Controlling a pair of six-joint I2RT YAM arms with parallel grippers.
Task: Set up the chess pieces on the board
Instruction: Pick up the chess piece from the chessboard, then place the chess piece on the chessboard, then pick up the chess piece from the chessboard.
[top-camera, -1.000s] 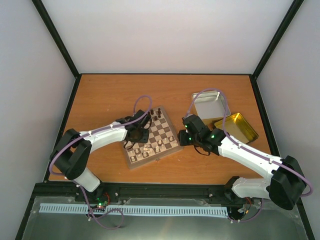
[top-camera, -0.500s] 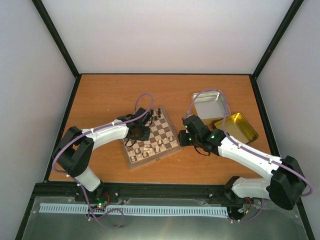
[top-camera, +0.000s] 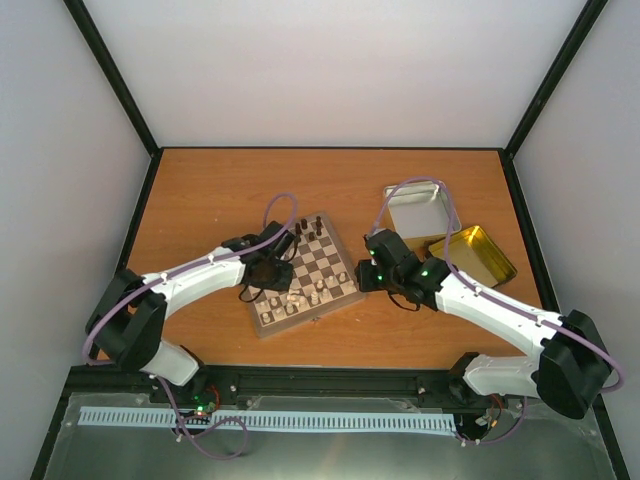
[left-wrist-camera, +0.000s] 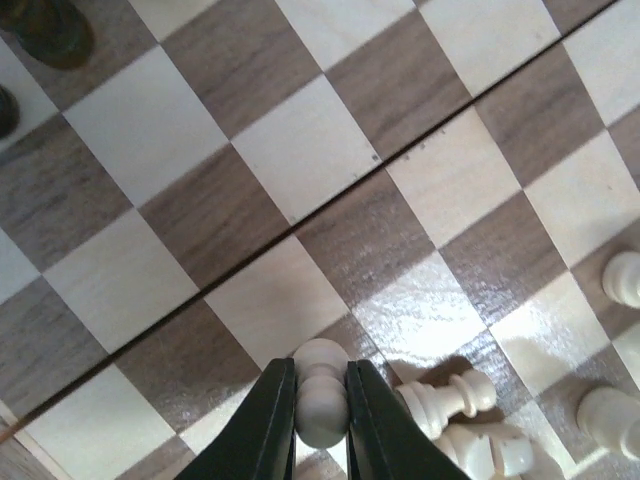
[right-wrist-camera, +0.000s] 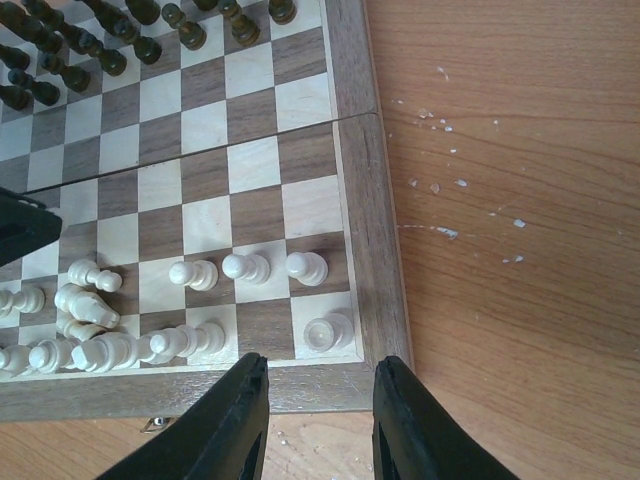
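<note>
Left claw is clamped on a pale pawn. Its two dark fingers press the pawn's sides, and the round head shows just past the tips. Whether the pawn's base touches the board below cannot be told. Just right of this claw, two fallen cream pieces lie touching each other.

The chess pieces are pale cream turned wood, glossy, each smaller than a square. The board has dark brown and cream checks, a brown wood rim and a seam across its middle.

Ahead of the right claw, three pawns stand upright in a row. A corner piece stands on the square nearest it, and to its left others stand along the near rank, with a few toppled just beyond them. Dark chessmen crowd the far ranks.

The right claw's jaws stand apart with nothing between them, over the board's near rim. To its right, the orange worktop carries white specks. A silver tin and a gold tin lie off the board on that side.
</note>
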